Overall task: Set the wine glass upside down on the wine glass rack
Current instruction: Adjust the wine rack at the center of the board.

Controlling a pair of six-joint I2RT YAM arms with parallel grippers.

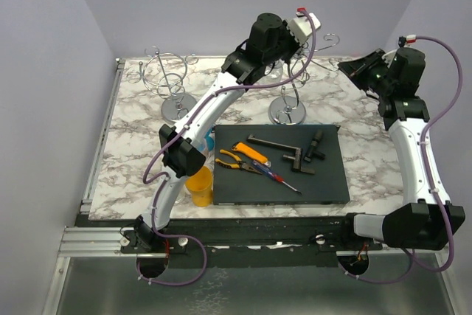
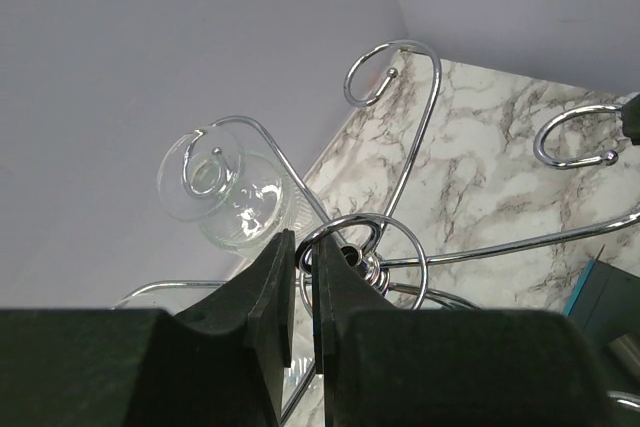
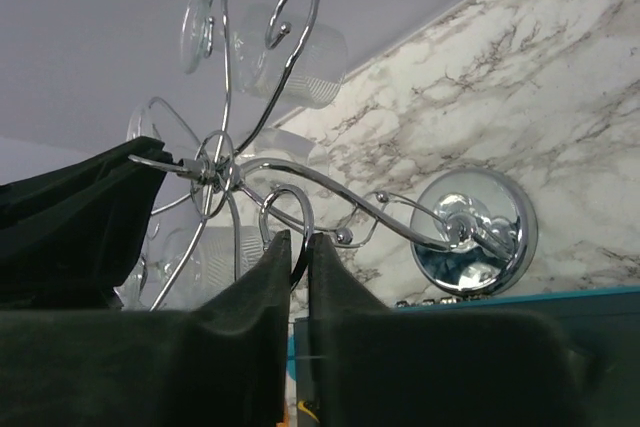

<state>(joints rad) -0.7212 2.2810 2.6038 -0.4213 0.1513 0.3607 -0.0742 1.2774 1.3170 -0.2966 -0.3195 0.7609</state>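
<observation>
The clear ribbed wine glass (image 2: 235, 202) already hangs upside down, its foot caught in a curled hook of the chrome wire rack (image 2: 352, 252) on the far side, by the wall and above the marbled counter (image 2: 480, 147). The left claw (image 2: 303, 247) is closed to a thin slit and grips the chrome wire at the rack's hub; the right claw grips nothing I can see. What remains seems to be backing off: open the left claw and draw it straight away from the hub; avoid brushing the hooks, since a nudge could swing the glass loose.
</observation>
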